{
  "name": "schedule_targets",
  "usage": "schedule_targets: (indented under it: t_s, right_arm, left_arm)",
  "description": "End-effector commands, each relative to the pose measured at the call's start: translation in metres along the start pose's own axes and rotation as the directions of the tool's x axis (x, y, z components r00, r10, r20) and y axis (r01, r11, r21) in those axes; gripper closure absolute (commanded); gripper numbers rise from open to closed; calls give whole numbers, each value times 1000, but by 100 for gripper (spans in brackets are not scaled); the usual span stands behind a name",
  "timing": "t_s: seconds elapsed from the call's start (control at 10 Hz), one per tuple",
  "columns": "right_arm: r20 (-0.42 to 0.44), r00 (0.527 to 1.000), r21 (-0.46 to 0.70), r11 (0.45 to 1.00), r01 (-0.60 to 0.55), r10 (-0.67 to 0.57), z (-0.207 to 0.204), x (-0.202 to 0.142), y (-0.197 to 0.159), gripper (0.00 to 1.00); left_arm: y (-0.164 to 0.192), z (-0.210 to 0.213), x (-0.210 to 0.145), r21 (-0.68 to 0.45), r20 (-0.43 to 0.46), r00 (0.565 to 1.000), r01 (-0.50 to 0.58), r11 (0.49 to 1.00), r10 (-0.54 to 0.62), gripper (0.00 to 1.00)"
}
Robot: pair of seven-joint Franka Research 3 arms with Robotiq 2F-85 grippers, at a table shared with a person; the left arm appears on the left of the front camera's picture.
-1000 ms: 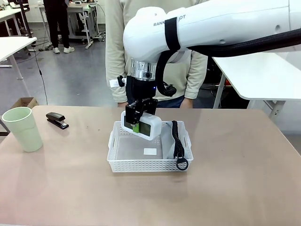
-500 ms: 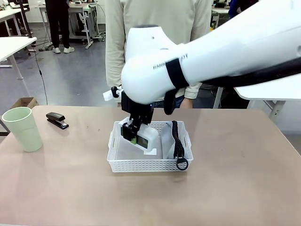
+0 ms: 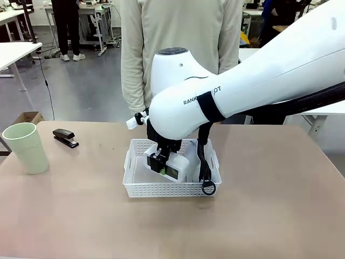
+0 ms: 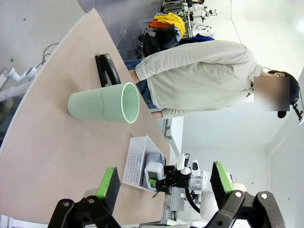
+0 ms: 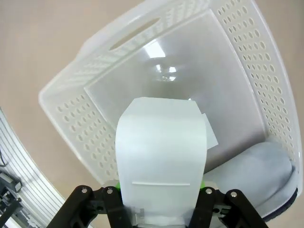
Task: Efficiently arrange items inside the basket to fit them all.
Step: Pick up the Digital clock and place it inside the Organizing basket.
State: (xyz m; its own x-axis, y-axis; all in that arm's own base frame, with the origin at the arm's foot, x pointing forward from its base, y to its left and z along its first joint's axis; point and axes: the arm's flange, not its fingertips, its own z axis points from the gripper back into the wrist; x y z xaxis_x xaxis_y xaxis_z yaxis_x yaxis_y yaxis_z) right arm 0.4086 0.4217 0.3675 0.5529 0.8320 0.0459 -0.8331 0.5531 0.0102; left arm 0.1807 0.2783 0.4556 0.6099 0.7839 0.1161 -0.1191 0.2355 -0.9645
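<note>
Cup (image 3: 24, 147) and stapler (image 3: 66, 137) sit well left, nearer the left gripper (image 4: 164, 185), spread wide and empty. The right gripper (image 3: 160, 160) clamps the box (image 3: 177, 169), tilted, low in the basket (image 3: 135, 188), bare floor to its left, pouch (image 5: 256, 175) on its right.

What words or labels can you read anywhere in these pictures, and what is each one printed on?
"RANK" then "OT": on the white shell of the right arm, front view; a black strap covers the letters between.
Green label on the white box: too small to read.
Nothing else is readable.
</note>
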Motion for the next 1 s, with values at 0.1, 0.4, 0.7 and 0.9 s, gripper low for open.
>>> schedule_targets:
  t_s: [0.1, 0.4, 0.7, 0.9]
  right_arm:
    - [40, 999, 10, 1000, 10, -10, -10, 7, -17, 46]
    - [56, 998, 58, 998, 33, -36, -28, 10, -30, 46]
    - [47, 998, 98, 995, 31, -36, -42, 16, -42, 46]
    - [54, 998, 109, 994, 22, -28, -45, 18, -46, 46]
  left_arm:
    - [0, 0, 0, -21, 4, 1000, 21, 1000, -21, 0]
    - [0, 0, 0, -21, 4, 1000, 21, 1000, -21, 0]
    - [0, 0, 0, -21, 4, 1000, 21, 1000, -21, 0]
    - [0, 0, 0, -21, 4, 1000, 21, 1000, -21, 0]
